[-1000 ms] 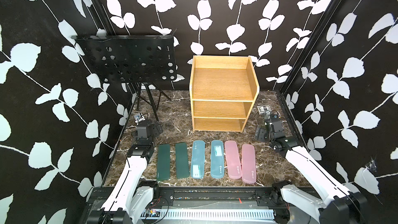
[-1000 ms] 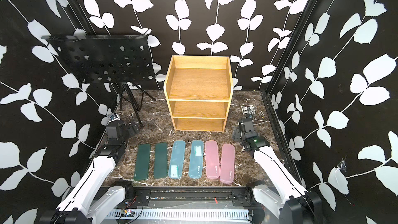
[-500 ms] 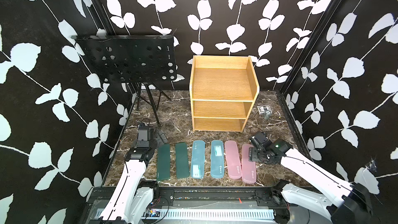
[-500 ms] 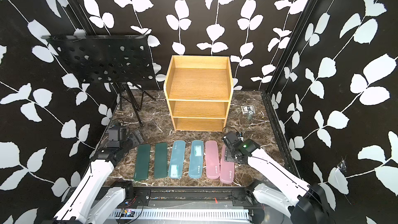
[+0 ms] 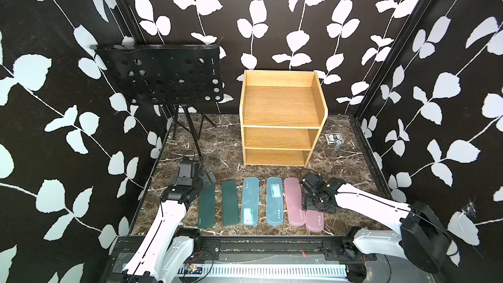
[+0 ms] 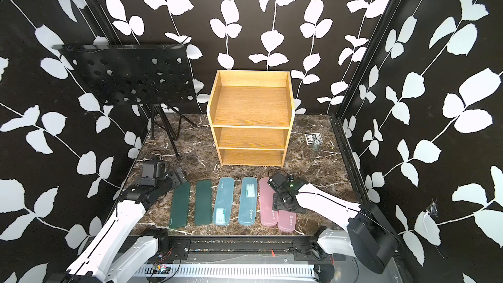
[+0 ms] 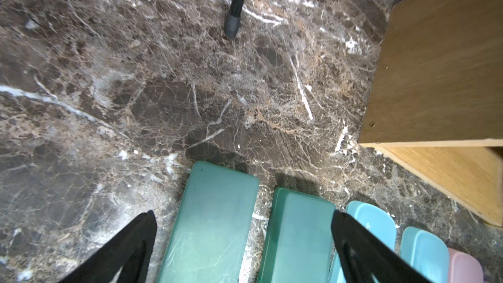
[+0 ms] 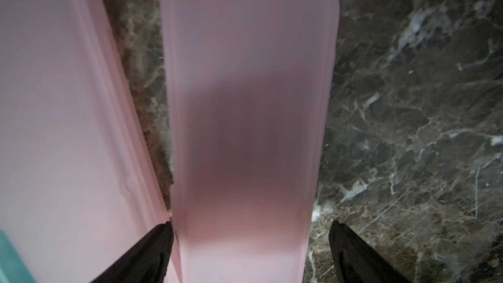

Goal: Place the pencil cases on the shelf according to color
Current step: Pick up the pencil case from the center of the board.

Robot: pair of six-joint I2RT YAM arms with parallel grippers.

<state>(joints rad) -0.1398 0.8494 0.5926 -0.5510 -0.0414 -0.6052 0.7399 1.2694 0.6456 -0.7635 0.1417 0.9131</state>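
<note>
Straddling outer pink pencil case (image 8: 245, 104), 5 o'clock from shelf (image 5: 283, 102): right gripper (image 8: 250, 225) spread wide, ready to pinch sides; left gripper (image 7: 242, 213) spread above green cases (image 7: 212, 240)

green cases (image 5: 230, 202) | blue cases (image 5: 275, 200) | pink cases (image 5: 292, 202) (translucent) | shelf (image 5: 280, 104) — oak | table (image 5: 226, 164) — brown marble

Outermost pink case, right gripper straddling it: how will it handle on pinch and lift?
Probably rigid: the pink case looks like a moulded hard shell. Likely slippery: smooth surface, rounded edges where the open right gripper would pinch. Flat, so it won't roll; being long, it may pivot if pinched off-centre.
</note>
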